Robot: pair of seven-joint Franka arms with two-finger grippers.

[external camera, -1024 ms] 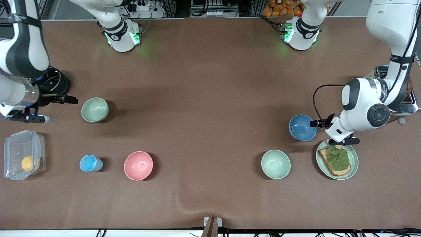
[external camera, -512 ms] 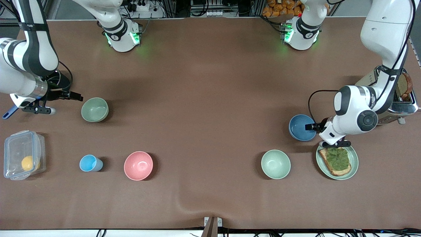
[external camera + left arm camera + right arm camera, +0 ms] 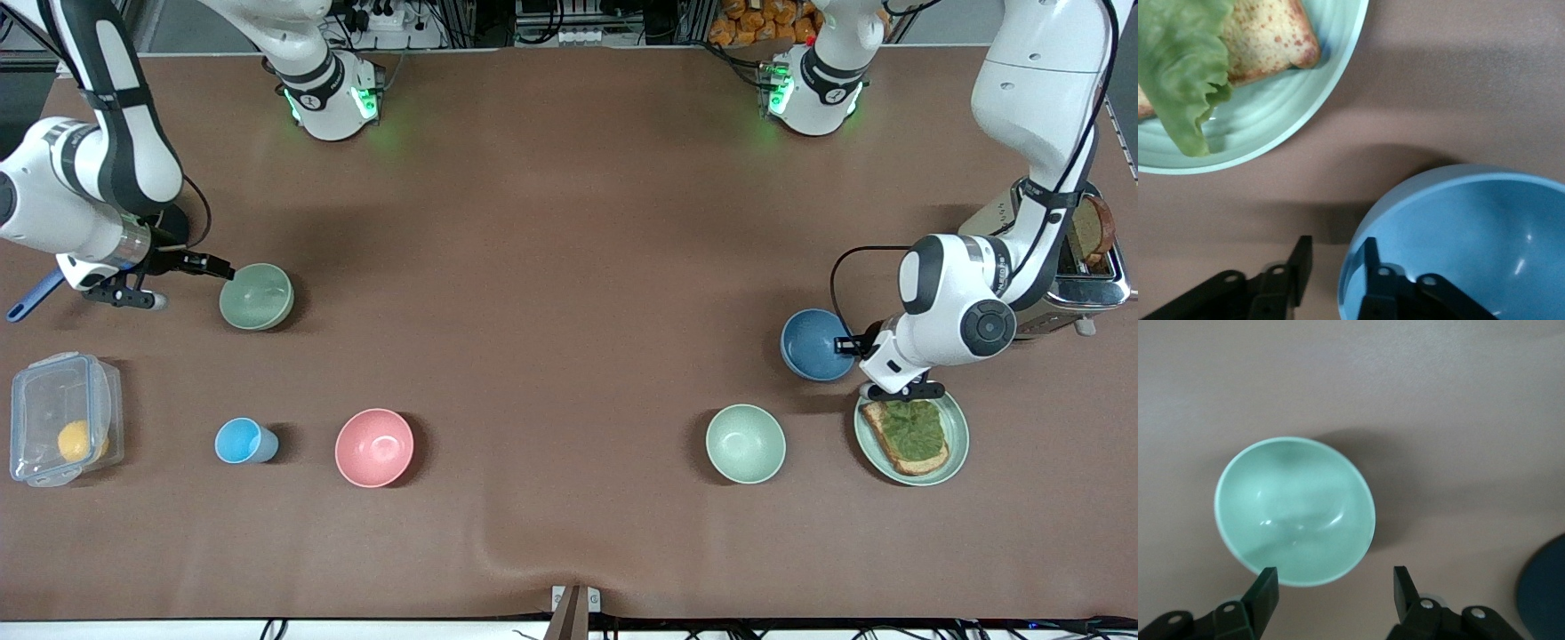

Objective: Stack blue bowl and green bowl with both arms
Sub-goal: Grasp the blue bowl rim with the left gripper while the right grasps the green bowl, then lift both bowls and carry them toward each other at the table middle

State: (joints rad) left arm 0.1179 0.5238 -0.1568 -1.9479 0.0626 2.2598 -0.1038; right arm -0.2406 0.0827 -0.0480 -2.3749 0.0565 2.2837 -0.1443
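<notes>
The blue bowl (image 3: 811, 342) stands upright toward the left arm's end of the table, beside the toast plate. My left gripper (image 3: 849, 345) is open at its rim. In the left wrist view the left gripper (image 3: 1336, 250) straddles the blue bowl (image 3: 1458, 233): one finger is inside against the wall, the other outside with a gap of bare table. The green bowl (image 3: 256, 296) stands upright toward the right arm's end. My right gripper (image 3: 228, 272) is open at its edge. In the right wrist view the right gripper (image 3: 1333, 581) is wide open just short of the green bowl (image 3: 1295, 510).
A paler mint bowl (image 3: 745, 443) and a green plate (image 3: 956, 436) with toast and lettuce lie nearer the front camera than the blue bowl. A toaster (image 3: 1080, 267) stands by the left arm. A pink bowl (image 3: 373, 447), a light-blue cup (image 3: 244, 441) and a clear lidded box (image 3: 62, 418) lie nearer the camera than the green bowl.
The right gripper has come in from the table's end to the green bowl's edge. The left gripper has reached the blue bowl's rim and its jaws have narrowed around the wall.
</notes>
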